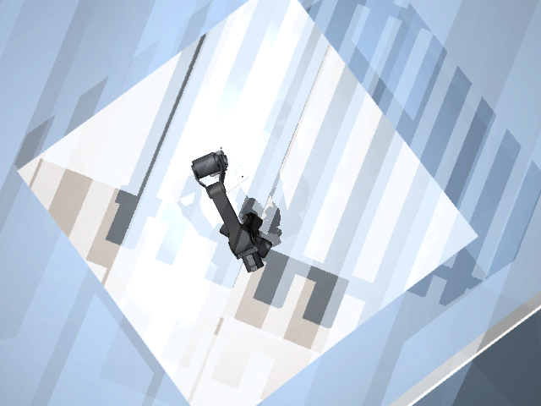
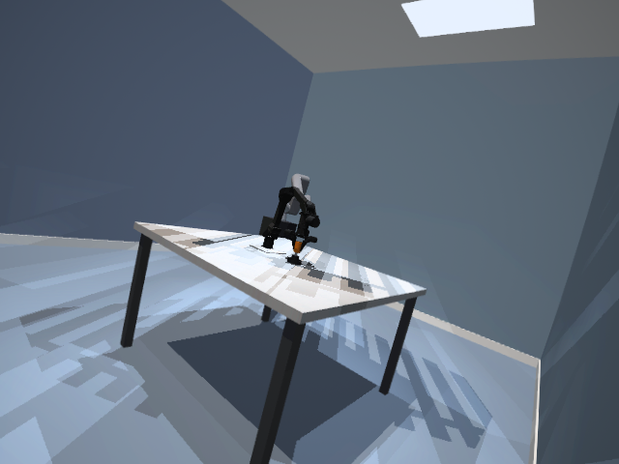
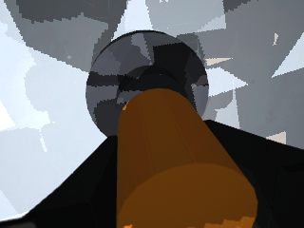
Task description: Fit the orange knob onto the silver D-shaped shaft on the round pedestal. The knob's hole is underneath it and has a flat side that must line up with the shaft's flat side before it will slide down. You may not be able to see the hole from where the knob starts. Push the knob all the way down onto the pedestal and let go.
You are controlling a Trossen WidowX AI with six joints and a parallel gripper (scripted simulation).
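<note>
Orange knob (image 2: 297, 246) (image 3: 166, 138) sits clamped between the tool's fingers; pedestal (image 2: 293, 260) (image 3: 102, 87) beneath.

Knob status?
Hand shut on orange knob. Knob over round pedestal, not released. Shaft hidden, flat alignment unconfirmed. No obstruction seen.

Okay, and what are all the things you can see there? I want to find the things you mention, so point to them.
Orange knob (image 2: 297, 246) (image 3: 166, 138): one, orange, between the gripper's fingers, over the pedestal.
Round pedestal (image 2: 293, 260) (image 3: 104, 102): one, dark, on the table.
Table (image 1: 393, 183) (image 2: 224, 264): one, whitish top, dark legs, on the floor.
Walls (image 2: 425, 150): blue-grey, around the room.
Ceiling light (image 2: 472, 17): one, white, overhead.
Robot arm (image 1: 225, 210) (image 2: 281, 210): one, mostly black, on the table.
Gripper (image 2: 297, 246) (image 3: 161, 136): one, black, at the arm's end.
</note>
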